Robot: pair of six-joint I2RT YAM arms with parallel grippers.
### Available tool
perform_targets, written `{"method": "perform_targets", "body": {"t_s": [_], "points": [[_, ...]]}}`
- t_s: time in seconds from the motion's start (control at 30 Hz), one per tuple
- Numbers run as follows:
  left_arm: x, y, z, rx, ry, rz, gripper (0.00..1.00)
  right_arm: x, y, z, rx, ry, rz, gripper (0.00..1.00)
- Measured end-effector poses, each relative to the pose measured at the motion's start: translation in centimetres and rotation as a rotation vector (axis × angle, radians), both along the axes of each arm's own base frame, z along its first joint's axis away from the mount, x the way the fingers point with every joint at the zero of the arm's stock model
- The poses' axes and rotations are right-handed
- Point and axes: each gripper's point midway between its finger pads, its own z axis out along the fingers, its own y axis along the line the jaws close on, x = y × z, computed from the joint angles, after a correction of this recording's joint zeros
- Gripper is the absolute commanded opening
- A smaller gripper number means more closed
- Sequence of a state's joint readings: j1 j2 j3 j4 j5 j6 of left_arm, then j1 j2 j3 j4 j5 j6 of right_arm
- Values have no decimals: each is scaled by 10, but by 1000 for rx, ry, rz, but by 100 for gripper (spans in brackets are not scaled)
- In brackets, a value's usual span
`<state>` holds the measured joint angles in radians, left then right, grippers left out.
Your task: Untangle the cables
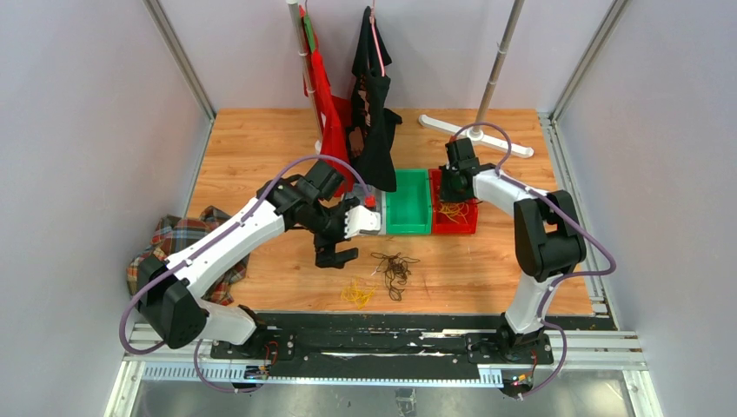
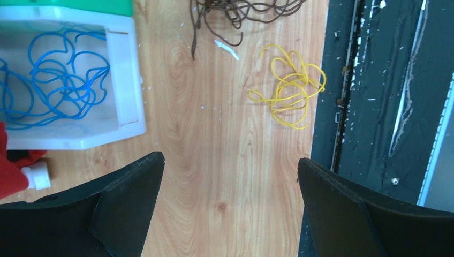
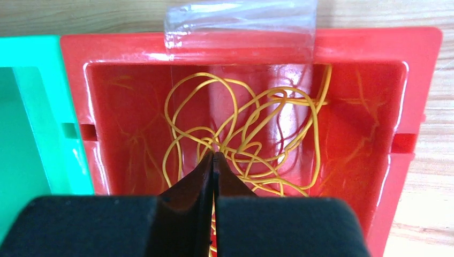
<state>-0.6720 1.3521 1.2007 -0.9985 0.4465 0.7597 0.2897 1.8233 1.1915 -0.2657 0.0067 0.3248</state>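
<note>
Left of the green bin (image 1: 408,204), a white bin (image 2: 126,80) keeps the blue cable (image 2: 53,80) apart. In front, the left gripper (image 2: 230,158) hangs wide open by the loose yellow cable (image 2: 289,85) and brown cable (image 2: 235,13), likely ready to pick. Right, the right gripper (image 3: 214,160) sits pinched tight among yellow wires (image 3: 251,134) in the red bin (image 3: 375,43).

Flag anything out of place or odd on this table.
A crumpled plaid cloth lies over the table's left edge, beside the left arm. A white scrap lies between the brown cable and yellow cable.

Wooden table (image 1: 261,148), pale grey walls (image 1: 87,130)
</note>
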Motion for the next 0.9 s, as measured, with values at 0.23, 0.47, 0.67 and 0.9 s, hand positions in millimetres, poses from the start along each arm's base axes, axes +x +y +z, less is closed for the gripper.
{"method": "perform_targets", "body": {"t_s": [0.23, 0.47, 0.67, 0.9], "points": [[-18, -13, -11, 23, 34, -71, 99, -5, -1, 40, 28, -82, 2, 39], [-45, -23, -38, 90, 91, -194, 97, -17, 1, 133, 132, -324, 9, 53], [-56, -31, -62, 148, 109, -330, 89, -58, 0, 119, 178, -315, 15, 45], [-51, -32, -86, 190, 59, -520, 62, -74, -1, 119, 207, -315, 5, 23]]}}
